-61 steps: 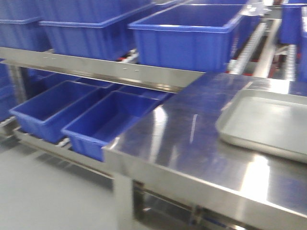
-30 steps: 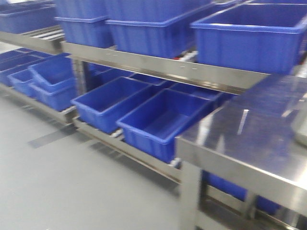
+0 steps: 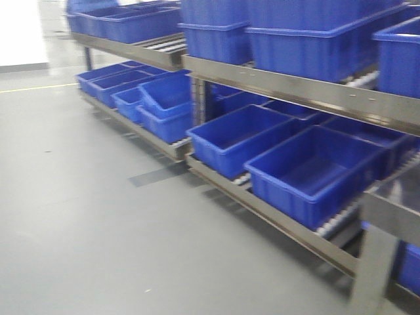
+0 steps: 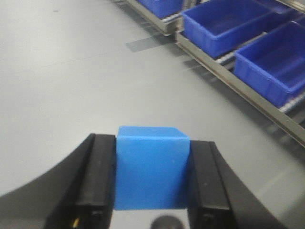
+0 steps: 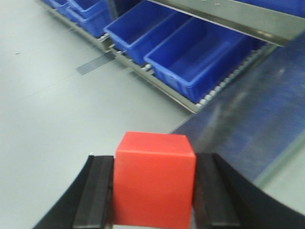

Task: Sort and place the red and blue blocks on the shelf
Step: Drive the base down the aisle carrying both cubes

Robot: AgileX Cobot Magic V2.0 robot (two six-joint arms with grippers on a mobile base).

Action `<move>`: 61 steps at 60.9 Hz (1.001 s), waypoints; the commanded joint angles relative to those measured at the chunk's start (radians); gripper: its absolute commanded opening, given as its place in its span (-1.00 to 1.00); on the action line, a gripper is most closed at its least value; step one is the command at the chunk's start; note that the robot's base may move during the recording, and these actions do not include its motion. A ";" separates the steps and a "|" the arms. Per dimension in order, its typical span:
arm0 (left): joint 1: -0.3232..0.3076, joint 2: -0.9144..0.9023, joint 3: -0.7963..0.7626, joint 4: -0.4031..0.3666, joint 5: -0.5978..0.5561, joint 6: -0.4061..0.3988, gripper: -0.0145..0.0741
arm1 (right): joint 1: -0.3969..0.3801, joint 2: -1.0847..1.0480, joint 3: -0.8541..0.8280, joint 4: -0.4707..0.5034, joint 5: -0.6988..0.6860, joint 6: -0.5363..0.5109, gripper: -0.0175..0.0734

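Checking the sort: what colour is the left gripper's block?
Bright blue. The block, held by the left gripper, shows best in the left wrist view.

Rows of open blue crates [image 3: 308, 174], grey floor [image 3: 79, 230] with a dark strip [image 3: 152, 176], steel table corner [image 3: 394, 213] at right.

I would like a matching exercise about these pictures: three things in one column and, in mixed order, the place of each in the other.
Things:
1. blue block
2. red block
3. blue crates

Places:
A. on the shelf
B. held in the left end effector
C. held in the right end effector

Pairs: 1-B; 2-C; 3-A
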 commanded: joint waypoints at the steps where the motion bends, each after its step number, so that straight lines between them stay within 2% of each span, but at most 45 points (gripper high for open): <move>1: 0.001 0.008 -0.029 0.010 -0.076 -0.001 -0.37 | -0.006 0.001 -0.029 -0.009 -0.088 -0.003 -0.49; 61: 0.001 0.008 -0.029 0.010 -0.076 -0.001 -0.37 | -0.006 0.001 -0.029 -0.009 -0.088 -0.003 -0.49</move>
